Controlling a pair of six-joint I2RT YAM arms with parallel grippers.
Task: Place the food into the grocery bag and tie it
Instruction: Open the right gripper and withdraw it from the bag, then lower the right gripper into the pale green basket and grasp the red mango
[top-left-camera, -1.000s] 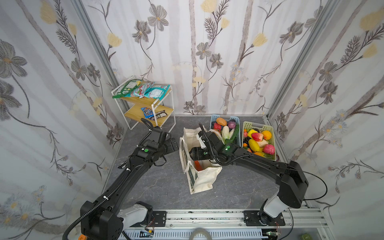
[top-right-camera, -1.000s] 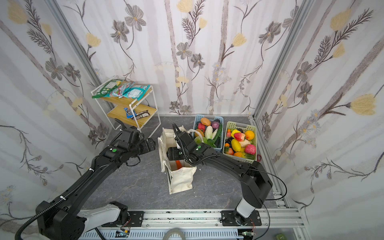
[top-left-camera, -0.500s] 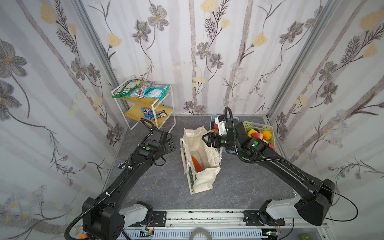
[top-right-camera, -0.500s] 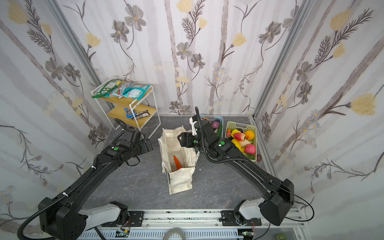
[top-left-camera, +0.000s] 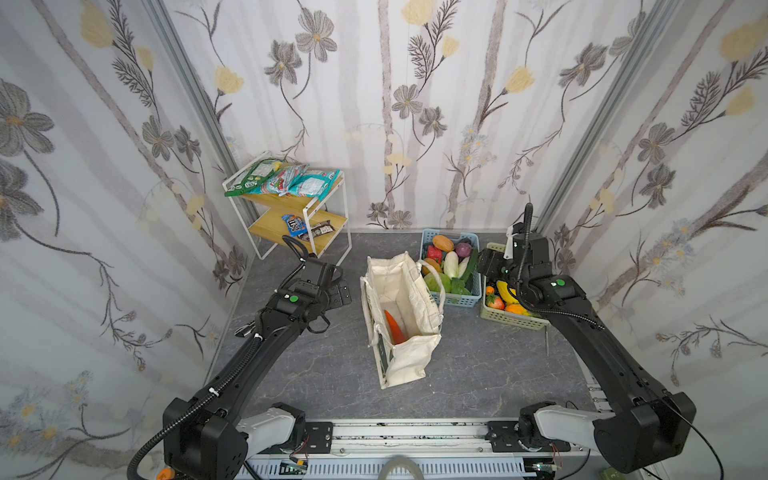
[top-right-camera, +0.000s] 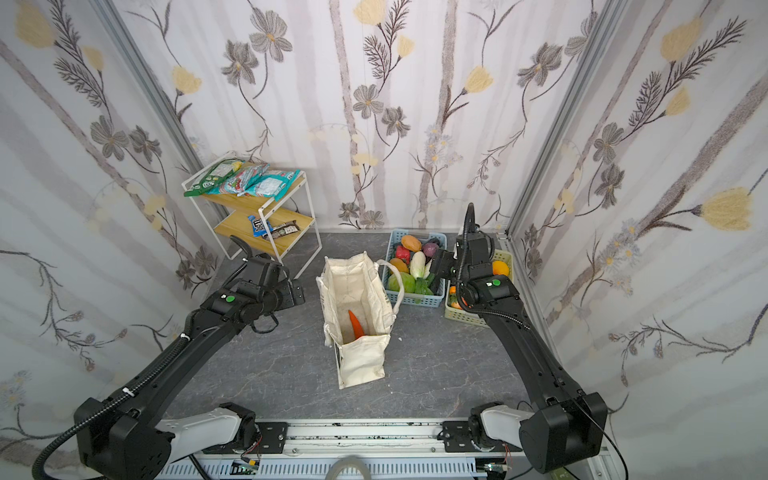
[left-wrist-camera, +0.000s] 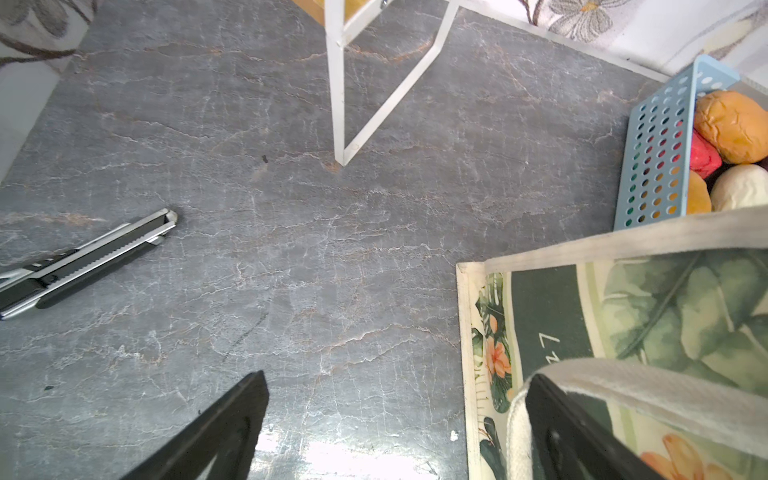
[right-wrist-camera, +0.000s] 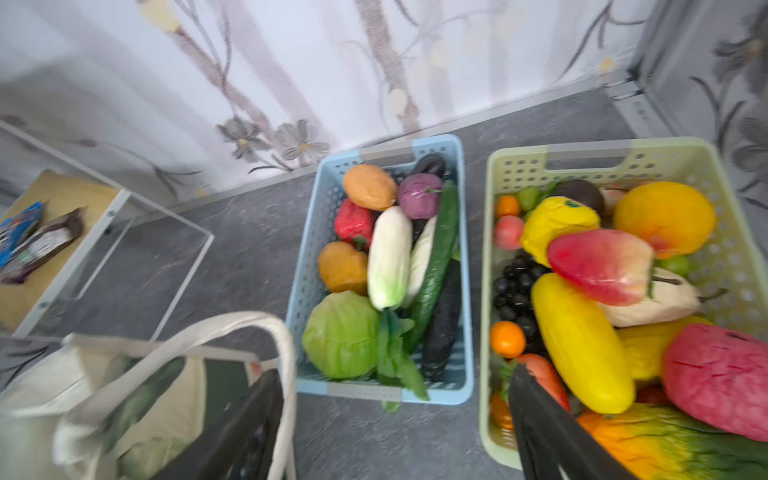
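The cream grocery bag (top-left-camera: 409, 361) (top-right-camera: 361, 361) stands open mid-table with an orange carrot (top-left-camera: 394, 328) (top-right-camera: 356, 325) lying inside. My left gripper (top-left-camera: 343, 291) (left-wrist-camera: 397, 376) is open and empty, well above the table beside the bag's printed side (left-wrist-camera: 623, 316), its fingers clear of the strap handle. My right gripper (top-left-camera: 485, 262) (right-wrist-camera: 395, 372) hangs open and empty over the gap between the two baskets. More food fills them, including a green cabbage (right-wrist-camera: 340, 332) and a yellow fruit (right-wrist-camera: 582, 340). Green and blue snack packets (top-left-camera: 286, 180) lie on the rack.
A blue slotted basket (top-left-camera: 457, 300) (right-wrist-camera: 415, 392) stands just right of the bag, a pale green one (top-left-camera: 511, 320) (right-wrist-camera: 484, 291) beside it. A white wire rack (top-left-camera: 305, 216) stands back left. A box cutter (left-wrist-camera: 83, 262) lies on the grey table by the left arm.
My right gripper came up out of the bag and swung right to above the baskets, opening wider; the carrot stayed in the bag. The left arm barely moved.
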